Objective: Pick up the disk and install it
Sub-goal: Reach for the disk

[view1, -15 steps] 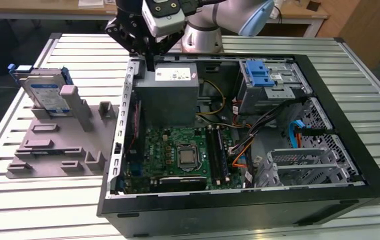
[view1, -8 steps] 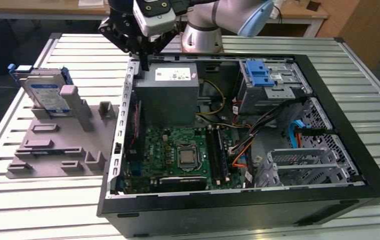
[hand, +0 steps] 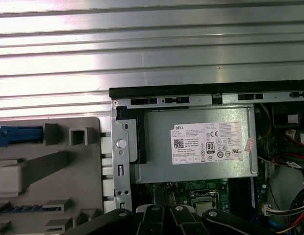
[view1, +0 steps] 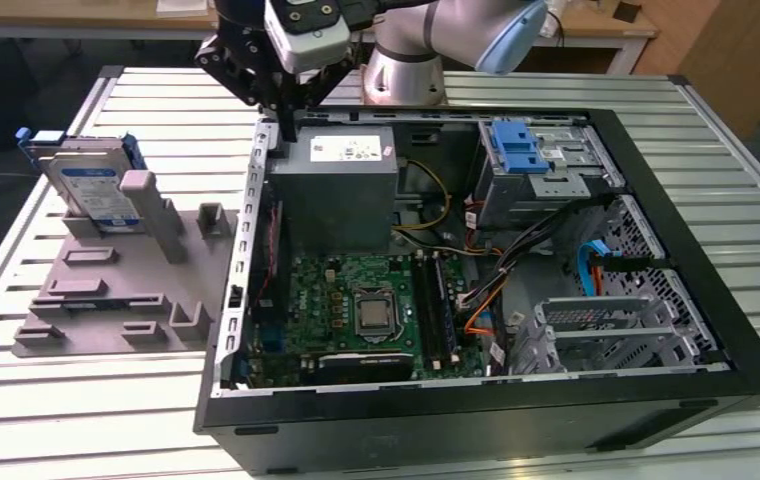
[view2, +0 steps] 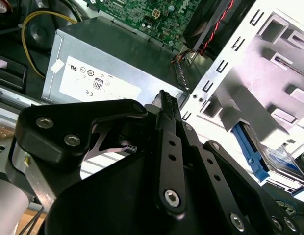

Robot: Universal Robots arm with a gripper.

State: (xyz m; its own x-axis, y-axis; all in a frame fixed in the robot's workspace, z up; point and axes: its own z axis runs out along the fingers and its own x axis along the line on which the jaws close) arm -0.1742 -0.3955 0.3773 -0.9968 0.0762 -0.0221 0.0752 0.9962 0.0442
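The claw (view1: 287,128), fingers pressed together and empty, hangs above the open computer case (view1: 487,425), by its power supply (view1: 333,195). In the exterior view, at the case's nine o'clock, the grey holder (view1: 127,290) carries the disk (view1: 93,190) upright.

You have a shiny ribbed metal worktop (view1: 60,420), a matt grey plastic fixture (view1: 113,300), the disk (view1: 87,190) in silver metal with blue plastic bracket, and a dull sheet-metal power supply (view1: 333,195).

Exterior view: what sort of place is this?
Probably a lab or workshop bench for computer assembly: an opened desktop case on a slatted metal table, a grey holder fixture holding the disk.
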